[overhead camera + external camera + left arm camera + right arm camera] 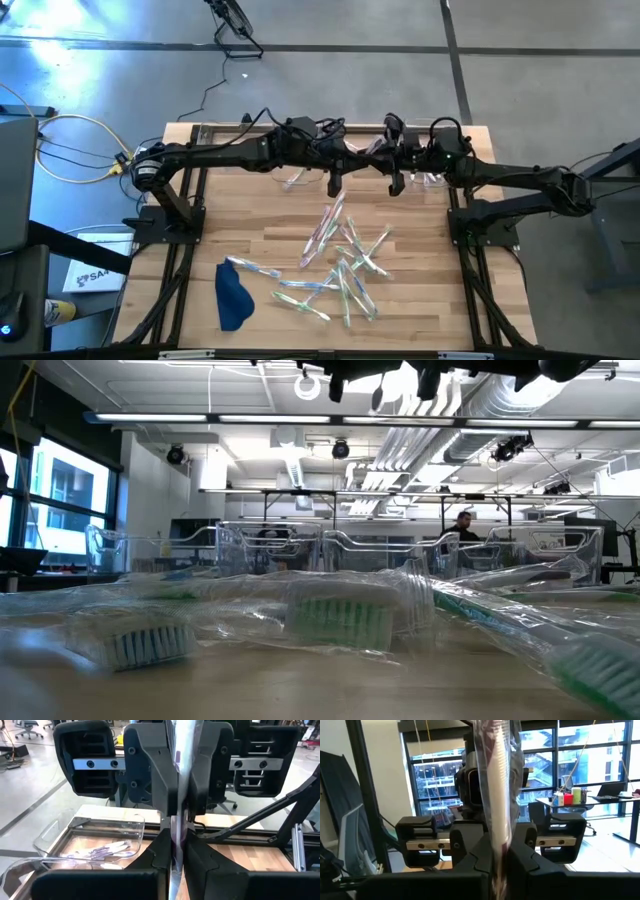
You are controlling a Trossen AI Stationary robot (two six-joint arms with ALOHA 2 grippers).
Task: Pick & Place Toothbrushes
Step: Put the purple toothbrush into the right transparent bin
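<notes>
Broadly, the job stood partway done. The counter (420,300) carried most of the stock, and only a small share had reached the clear bins (135,820) along its far edge.

Both arms reached in over that far edge and met near its middle. The left tool (335,186) and the right tool (397,184) faced each other above the wood, near the bins. In the left wrist view, the left tool's fingers were pinched tight on a wrapped toothbrush (176,845) with a whitish-purple handle, which stood upright between them. In the right wrist view, the right tool's fingers were likewise clamped on a pale brush in a glossy wrapper. I took it that the two tools shared one brush. By my judgement a handover from the left tool to the right came next, and many more trips were left after it.

Counted from largest to smallest:
- One counter and two arms.
- At least two bins. The level view hinted at more in the row.
- One dark blue cloth (233,295), near the counter's front left.
- A scattered pile of loose toothbrushes (345,265) in the middle of the counter. There were roughly a dozen or somewhat more, overlapping too much for a firm figure, and one lay just beside the cloth.
- A handful of binned brushes (100,852) in one bin.
</notes>
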